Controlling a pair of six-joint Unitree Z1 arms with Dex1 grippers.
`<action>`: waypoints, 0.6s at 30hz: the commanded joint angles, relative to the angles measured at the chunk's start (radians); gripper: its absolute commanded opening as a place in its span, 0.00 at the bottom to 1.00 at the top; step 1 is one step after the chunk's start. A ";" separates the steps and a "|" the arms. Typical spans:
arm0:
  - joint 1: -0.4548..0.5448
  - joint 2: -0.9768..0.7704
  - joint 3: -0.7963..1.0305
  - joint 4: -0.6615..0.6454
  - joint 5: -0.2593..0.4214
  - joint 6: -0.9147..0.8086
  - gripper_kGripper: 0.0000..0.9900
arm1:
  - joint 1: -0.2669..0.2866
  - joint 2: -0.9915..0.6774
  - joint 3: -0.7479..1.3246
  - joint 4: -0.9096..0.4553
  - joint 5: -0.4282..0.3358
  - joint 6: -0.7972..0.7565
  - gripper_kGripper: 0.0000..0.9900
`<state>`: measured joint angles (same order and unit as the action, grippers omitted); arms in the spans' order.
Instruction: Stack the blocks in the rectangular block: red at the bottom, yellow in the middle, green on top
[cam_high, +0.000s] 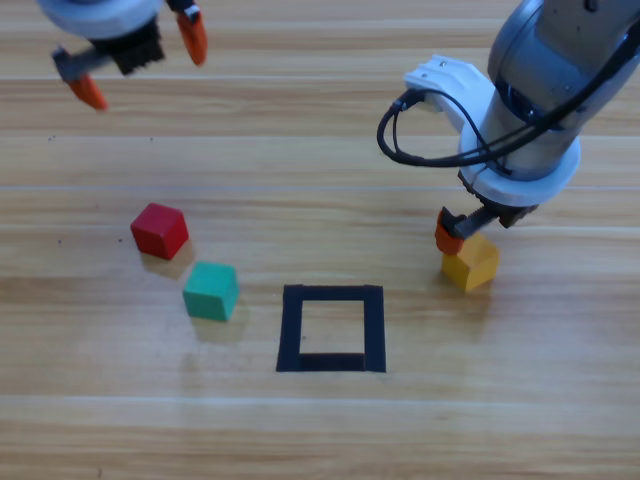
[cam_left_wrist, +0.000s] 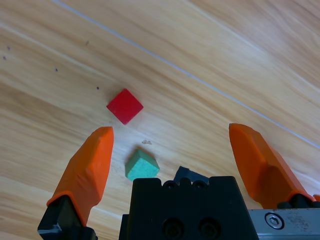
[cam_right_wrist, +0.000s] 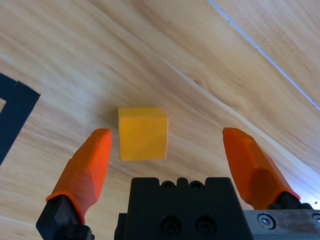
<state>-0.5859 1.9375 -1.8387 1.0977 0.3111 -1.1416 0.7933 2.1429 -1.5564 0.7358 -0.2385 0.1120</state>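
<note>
The right gripper (cam_high: 463, 232) sits low over the yellow cube (cam_high: 471, 262) at the right of the high view, its orange jaws spread wide and holding nothing. In the right wrist view the yellow cube (cam_right_wrist: 142, 133) lies close to the left jaw rather than centred between the two, so the approach looks set up for a grasp but would need a small sideways shift first. The tape rectangle (cam_high: 332, 328) lies empty at lower centre, just left of the yellow cube, bare wood showing inside. The red cube (cam_high: 159, 230) and the green cube (cam_high: 211, 290) rest near each other but apart at middle left, both on the table (cam_high: 320, 430). The left gripper (cam_high: 140, 62) waits at the upper left corner, jaws wide apart and empty, looking down on red and green. Since red belongs at the bottom, nothing is stacked yet
</note>
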 joint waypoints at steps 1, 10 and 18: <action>-0.023 0.070 -0.005 0.028 -0.020 -0.124 0.98 | -0.022 0.100 -0.064 0.091 0.065 -0.018 0.99; -0.017 0.127 0.018 0.056 -0.038 -0.306 0.98 | -0.068 0.160 -0.085 0.096 0.134 -0.026 1.00; 0.020 0.210 0.015 0.057 -0.069 -0.319 0.98 | -0.092 0.189 -0.093 0.096 0.151 -0.026 0.93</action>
<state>-0.5896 2.0571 -1.8446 1.1459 0.2610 -1.4491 0.7493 2.2590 -1.6370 0.8194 -0.1082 0.0951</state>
